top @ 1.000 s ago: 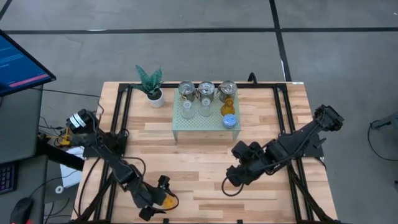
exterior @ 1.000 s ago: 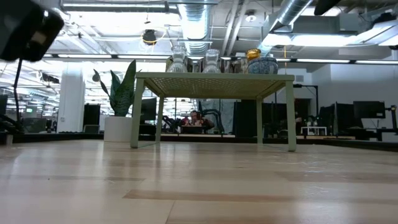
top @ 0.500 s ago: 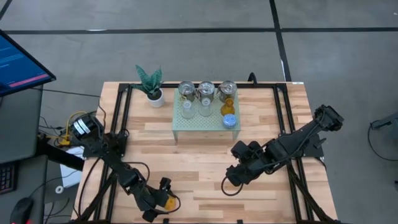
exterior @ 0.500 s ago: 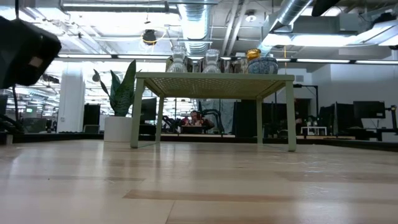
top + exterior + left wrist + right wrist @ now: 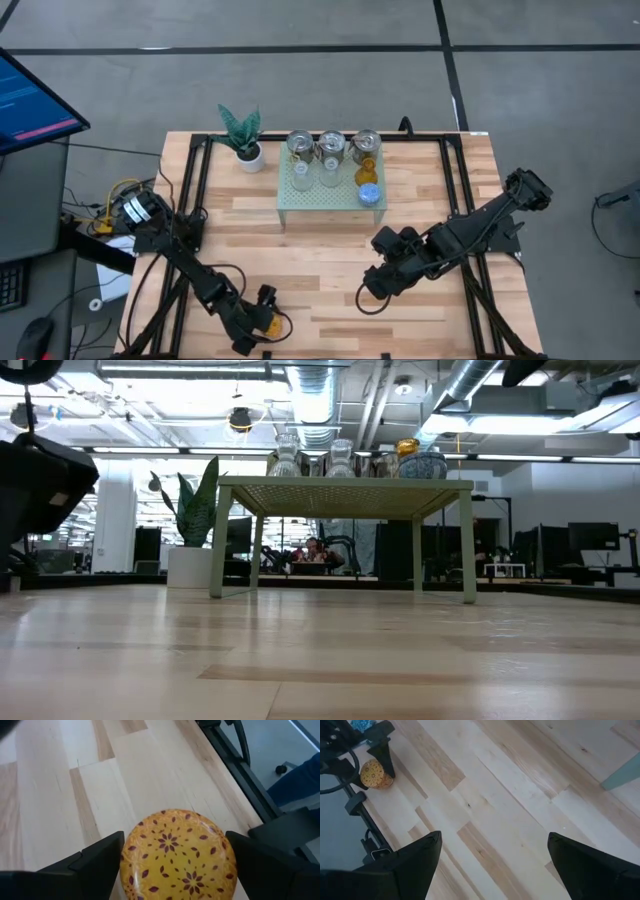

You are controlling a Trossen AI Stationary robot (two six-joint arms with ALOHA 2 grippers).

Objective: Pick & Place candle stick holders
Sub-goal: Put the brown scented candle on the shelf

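My left gripper [image 5: 264,320] is near the table's near edge, shut on the orange holder [image 5: 177,855], which is round with a dark red flower pattern. The holder also shows in the high view [image 5: 272,323] and the right wrist view [image 5: 376,775]. My right gripper [image 5: 372,288] is open and empty over the middle right of the table. The other holders stand on the pale green stand [image 5: 330,197]: three silver [image 5: 331,146], two clear glass [image 5: 301,172], one amber [image 5: 366,164] and one blue. My left gripper pinches the orange holder between its two fingers, one on each of its round sides [image 5: 126,857]. The fingers slant down from the table's left. The patterned top faces up. I cannot tell whether its bottom touches the table.
A green plant in a white pot [image 5: 243,140] stands at the far left beside the stand. In the low view the stand [image 5: 345,485] rises on thin legs with bare wood in front. The black frame rail [image 5: 235,765] runs along the table edge close to the holder.
My left arm has gone down near the table's near edge, around the orange holder, which has stayed at about the same spot. My right arm has kept still.
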